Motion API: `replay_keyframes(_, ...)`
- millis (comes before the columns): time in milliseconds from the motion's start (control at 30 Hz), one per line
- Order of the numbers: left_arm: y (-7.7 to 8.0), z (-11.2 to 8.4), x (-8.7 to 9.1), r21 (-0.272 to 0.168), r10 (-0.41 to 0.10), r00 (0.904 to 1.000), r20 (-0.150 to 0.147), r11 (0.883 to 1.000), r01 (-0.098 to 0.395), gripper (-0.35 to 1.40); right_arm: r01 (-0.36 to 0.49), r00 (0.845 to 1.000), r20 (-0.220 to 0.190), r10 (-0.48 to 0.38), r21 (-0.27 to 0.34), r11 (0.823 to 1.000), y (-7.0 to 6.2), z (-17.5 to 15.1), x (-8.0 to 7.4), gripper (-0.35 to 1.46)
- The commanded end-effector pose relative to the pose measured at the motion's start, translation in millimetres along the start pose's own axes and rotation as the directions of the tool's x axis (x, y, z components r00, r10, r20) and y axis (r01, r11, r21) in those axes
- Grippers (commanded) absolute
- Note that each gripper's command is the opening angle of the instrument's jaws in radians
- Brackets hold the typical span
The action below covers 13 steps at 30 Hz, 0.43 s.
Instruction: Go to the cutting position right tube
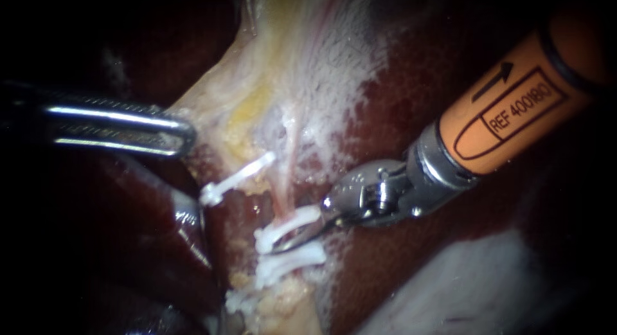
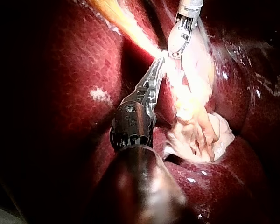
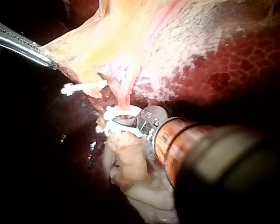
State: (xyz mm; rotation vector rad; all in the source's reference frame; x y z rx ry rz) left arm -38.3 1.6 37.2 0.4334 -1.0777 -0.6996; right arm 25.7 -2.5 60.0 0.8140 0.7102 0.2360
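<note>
Liver [image 1: 411,103] beneath; right instrument [image 1: 290,240] jaws apart astride tube [image 1: 283,200], left instrument's [image 1: 184,135] tight on tissue [image 1: 257,71].

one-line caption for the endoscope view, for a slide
Left instrument grips the pale tissue while the right instrument points its tip between two white clips on the tube.

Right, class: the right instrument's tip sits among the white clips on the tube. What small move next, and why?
Probably ease the right instrument slightly further across the tube, keeping between the clip above and the clips below. Its tip lies in that gap now, and the left instrument holds the pale tissue stretched.
</note>
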Motion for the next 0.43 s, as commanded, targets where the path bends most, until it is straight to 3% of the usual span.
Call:
replay_keyframes(33, 0.0, 0.0, 0.0, 0.000, 0.000, 1.0000, 0.000, 1.000, 0.000, -0.35, 0.001, 1.000, 0.001, -0.001, 0.000, 1.000, 0.0, 0.0, 0.0, 0.21)
replay_keyframes(433, 0.1, 0.1, 0.1, 0.000, 0.000, 1.0000, 0.000, 1.000, 0.000, -0.35, 0.002, 1.000, 0.001, -0.002, -0.001, 1.000, 0.0, 0.2, -0.1, 0.21)
